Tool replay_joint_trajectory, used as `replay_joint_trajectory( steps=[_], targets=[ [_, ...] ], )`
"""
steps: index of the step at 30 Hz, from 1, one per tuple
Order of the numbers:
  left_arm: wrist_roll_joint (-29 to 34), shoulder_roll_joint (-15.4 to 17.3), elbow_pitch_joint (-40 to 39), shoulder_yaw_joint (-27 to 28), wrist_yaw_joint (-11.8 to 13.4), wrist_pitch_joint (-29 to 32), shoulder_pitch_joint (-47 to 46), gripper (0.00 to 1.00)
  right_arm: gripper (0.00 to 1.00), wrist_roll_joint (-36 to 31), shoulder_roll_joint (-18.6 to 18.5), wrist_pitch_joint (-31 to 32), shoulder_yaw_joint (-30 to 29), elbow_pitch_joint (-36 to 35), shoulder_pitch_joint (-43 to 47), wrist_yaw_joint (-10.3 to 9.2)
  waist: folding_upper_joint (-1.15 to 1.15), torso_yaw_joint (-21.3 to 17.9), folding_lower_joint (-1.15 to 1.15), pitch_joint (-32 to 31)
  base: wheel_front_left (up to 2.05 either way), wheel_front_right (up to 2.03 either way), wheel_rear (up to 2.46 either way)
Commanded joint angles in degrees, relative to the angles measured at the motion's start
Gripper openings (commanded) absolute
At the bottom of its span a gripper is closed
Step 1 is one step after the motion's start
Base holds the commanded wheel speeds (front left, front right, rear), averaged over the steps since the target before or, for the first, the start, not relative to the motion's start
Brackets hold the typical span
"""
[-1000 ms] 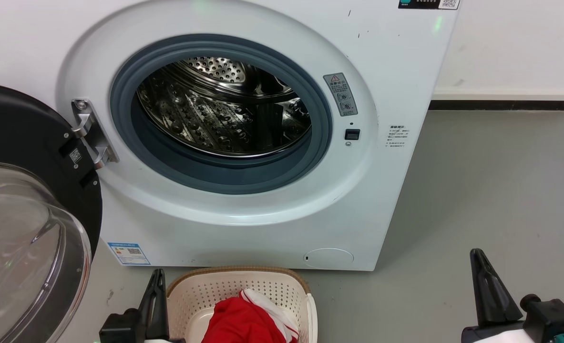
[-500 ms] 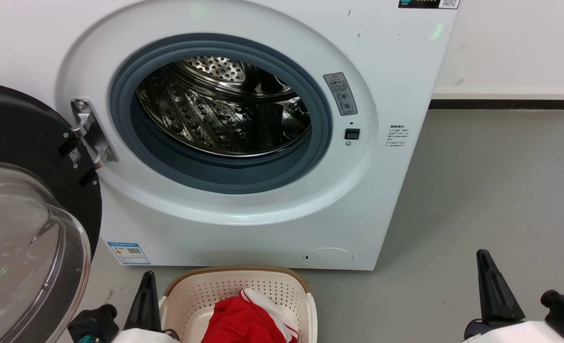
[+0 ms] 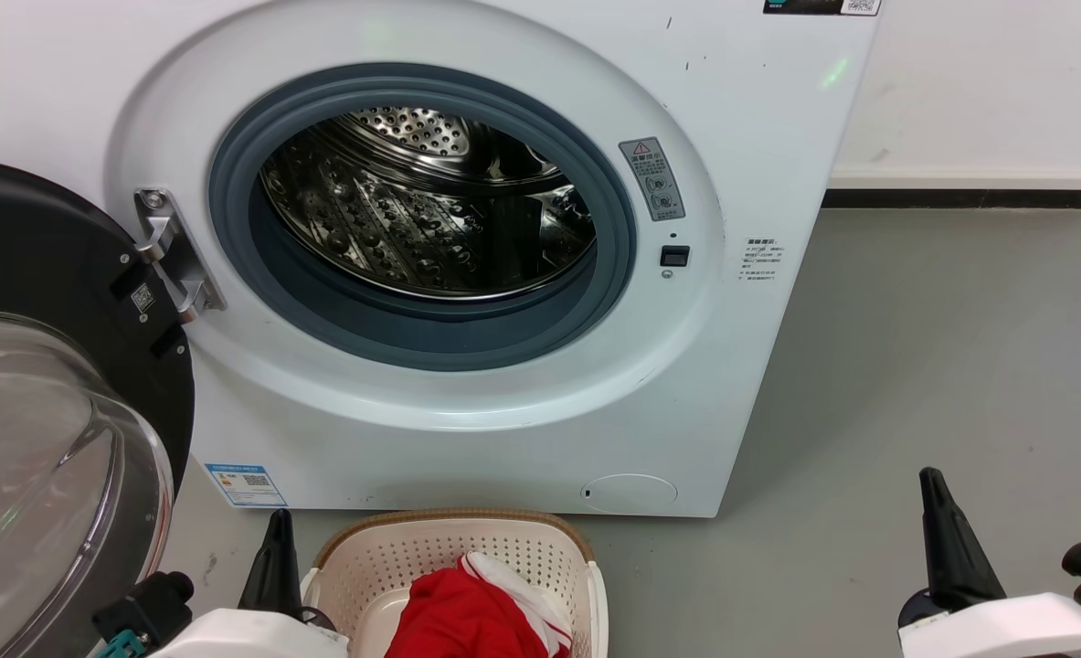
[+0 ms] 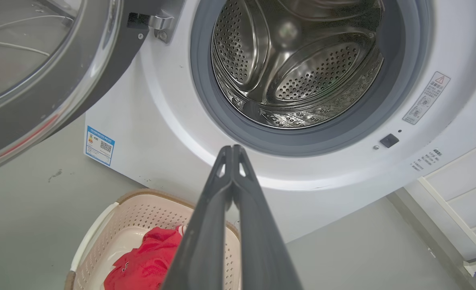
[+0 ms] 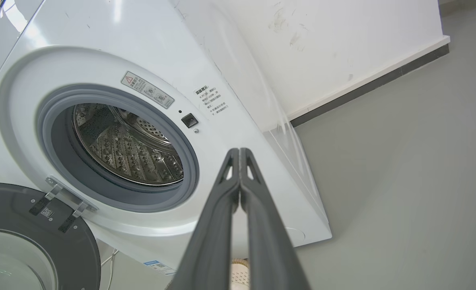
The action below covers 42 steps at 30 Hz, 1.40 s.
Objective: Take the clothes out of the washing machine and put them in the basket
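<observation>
The white washing machine [image 3: 759,119] stands with its round door [image 3: 56,402] swung open to the left; only bare perforated steel shows in the drum [image 3: 430,201]. Red clothes [image 3: 471,612] with white trim lie in the cream basket [image 3: 385,557] on the floor in front of the washer. My left gripper [image 3: 277,535] is shut and holds nothing, just left of the basket's rim. My right gripper [image 3: 933,489] is also shut with nothing in it, well above the floor to the right. The left wrist view shows the left gripper [image 4: 231,150], the clothes [image 4: 145,262] and the drum [image 4: 298,64].
The open glass door takes up the lower left beside my left arm. Grey floor [image 3: 942,366] stretches to the right of the washer as far as the white wall [image 3: 979,82] with its dark skirting.
Both grippers have turned, the left gripper also shifting slightly left. The clothes and basket have not moved.
</observation>
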Motion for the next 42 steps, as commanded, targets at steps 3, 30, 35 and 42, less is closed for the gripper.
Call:
replay_joint_trajectory(
  steps=[3,30,35,42],
  targets=[
    [-4.0,0.0,-0.3,0.6,-0.6,0.8,-1.9,0.00,0.00,4.4,-0.6,0.7,0.0,-0.1,-2.2,0.00,0.00,0.0,0.00,0.0,0.00,0.00,0.00],
    [-24.7,0.0,1.4,2.5,-2.7,5.8,-5.0,0.00,0.00,25.6,-1.0,5.5,-0.8,2.9,-5.5,0.00,0.00,-0.1,0.00,0.2,0.00,0.00,0.00],
    [-27.9,0.0,1.7,2.7,-3.1,6.6,-5.4,0.00,0.00,29.0,-1.0,6.2,-1.0,3.4,-6.1,0.00,0.00,-0.1,0.00,0.3,0.00,0.00,0.00],
    [-32.3,0.0,2.1,3.2,-3.6,7.6,-6.1,0.00,0.00,33.3,-1.0,7.3,-1.2,4.1,-6.7,0.00,0.00,-0.1,0.00,0.3,0.00,0.00,0.00]
  ],
)
